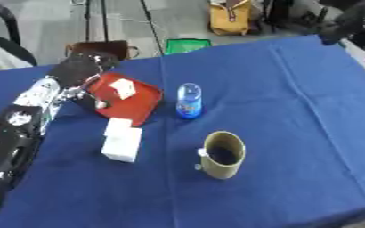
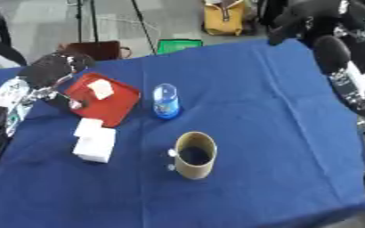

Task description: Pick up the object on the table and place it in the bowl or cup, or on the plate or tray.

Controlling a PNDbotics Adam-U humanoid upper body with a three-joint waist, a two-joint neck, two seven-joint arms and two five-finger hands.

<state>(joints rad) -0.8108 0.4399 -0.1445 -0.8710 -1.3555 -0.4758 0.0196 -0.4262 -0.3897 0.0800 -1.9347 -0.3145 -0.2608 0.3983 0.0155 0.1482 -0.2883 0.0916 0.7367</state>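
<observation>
the red tray (image 1: 143,106) is the landmark here, lying on the blue-clothed tabletop (image 1: 294,111) toward its left side. a small white block (image 1: 124,87) sits on the tray, nearer its far end. the left robot hand (image 1: 83,67) is at the tray's far-left edge, its dark fingers bent over the rim — whether they actually close on anything cannot be told, as the hand is a dark mass against the cloth. the left arm (image 1: 18,129) runs back from there along the tray's left side toward the near edge. just near of the tray lie two more white blocks (image 1: 122,141), touching each other, the closer one larger. to the right of the tray, a short way off, stands a clear blue bottle (image 1: 188,100), upright. further to the near right of the tray, beyond the bottle, an olive-tan cup (image 1: 221,155) stands with a dark inside and its handle turned toward the tray's side. the right robot hand (image 2: 306,13) shows well to the far right of the tray, above the tabletop's far corner — its fingers look curled with nothing seen in them.
</observation>
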